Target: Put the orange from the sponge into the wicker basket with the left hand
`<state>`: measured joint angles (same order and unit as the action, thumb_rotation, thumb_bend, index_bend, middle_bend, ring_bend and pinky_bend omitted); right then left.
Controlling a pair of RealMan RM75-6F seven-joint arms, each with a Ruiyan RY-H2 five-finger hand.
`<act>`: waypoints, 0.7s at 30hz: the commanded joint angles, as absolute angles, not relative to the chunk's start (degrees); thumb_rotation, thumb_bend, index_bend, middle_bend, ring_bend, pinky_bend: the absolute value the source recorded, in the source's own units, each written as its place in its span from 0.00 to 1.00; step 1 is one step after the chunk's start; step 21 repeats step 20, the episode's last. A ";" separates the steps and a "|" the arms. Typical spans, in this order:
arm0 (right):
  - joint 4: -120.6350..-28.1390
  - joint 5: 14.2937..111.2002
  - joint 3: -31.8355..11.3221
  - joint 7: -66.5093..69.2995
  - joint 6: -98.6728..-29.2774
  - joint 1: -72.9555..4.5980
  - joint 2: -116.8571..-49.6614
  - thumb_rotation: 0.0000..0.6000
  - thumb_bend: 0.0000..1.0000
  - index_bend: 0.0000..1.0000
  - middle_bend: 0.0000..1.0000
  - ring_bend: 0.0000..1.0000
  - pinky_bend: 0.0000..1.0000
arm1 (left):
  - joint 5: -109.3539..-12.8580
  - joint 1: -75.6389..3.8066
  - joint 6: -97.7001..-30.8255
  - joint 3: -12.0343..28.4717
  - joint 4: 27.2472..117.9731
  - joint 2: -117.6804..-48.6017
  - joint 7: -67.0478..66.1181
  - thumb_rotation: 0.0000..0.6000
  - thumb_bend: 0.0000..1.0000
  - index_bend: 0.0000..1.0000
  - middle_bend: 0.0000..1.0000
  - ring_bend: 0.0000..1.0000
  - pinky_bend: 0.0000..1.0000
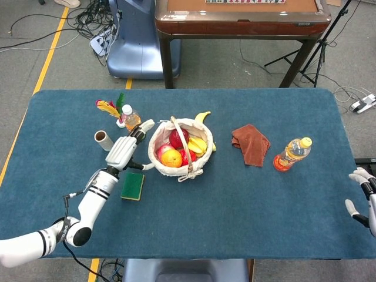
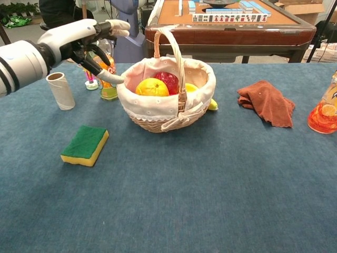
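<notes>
**A:** Start at your left. The sponge (image 2: 85, 145) lies bare on the tabletop (image 2: 210, 200), nothing on it, near the basket's left side. Above and beyond it your left robot hand (image 2: 92, 45) hangs in the air with its fingers spread and nothing between them.

**B:** And the orange?

**A:** The orange (image 2: 152, 87) sits inside the basket (image 2: 158, 113), in the left half, touching the red fruit (image 2: 168, 80) beside it. From your left robot hand it lies to the right and lower down, just past the cloth-lined rim. One fingertip (image 2: 115, 79) reaches toward that rim; I can't tell whether it touches.

**B:** So which way do I go from here?

**A:** By my reading the placing is done, so the move left to you is a withdrawal. The orange is on the far side of the rim from your palm, so pull back leftward and up, away from the rim and handle (image 2: 176, 52). Mind the small bottle (image 1: 131, 120) and the paper roll (image 2: 60, 90) just to your hand's left.

**B:** And further right?

**A:** A brown cloth (image 2: 267, 101), then an orange drink bottle (image 1: 291, 153). Your right robot hand (image 1: 363, 200) hangs above the tabletop's far right edge, well apart from everything, fingers loosely apart and holding nothing.
</notes>
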<state>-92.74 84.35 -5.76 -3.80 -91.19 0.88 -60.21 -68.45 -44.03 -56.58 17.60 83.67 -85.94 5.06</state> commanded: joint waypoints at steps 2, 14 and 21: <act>-92.36 84.27 -5.84 -3.59 -90.52 0.48 -60.23 1.00 0.25 0.29 0.26 0.28 0.42 | -65.25 -39.62 -58.31 14.69 89.97 -79.67 0.11 1.00 0.12 0.00 0.00 0.05 0.28; -91.32 85.39 -5.55 -2.13 -88.01 -1.32 -60.23 1.00 0.25 0.29 0.26 0.28 0.42 | -69.29 -26.46 -73.58 7.05 95.73 -71.37 -5.95 1.00 0.11 0.06 0.00 0.05 0.25; -91.61 85.71 -5.16 0.08 -86.62 -1.98 -60.01 1.00 0.25 0.29 0.27 0.28 0.42 | -75.18 -20.56 -81.47 2.79 95.60 -70.59 -9.06 1.00 0.11 0.07 0.00 0.06 0.23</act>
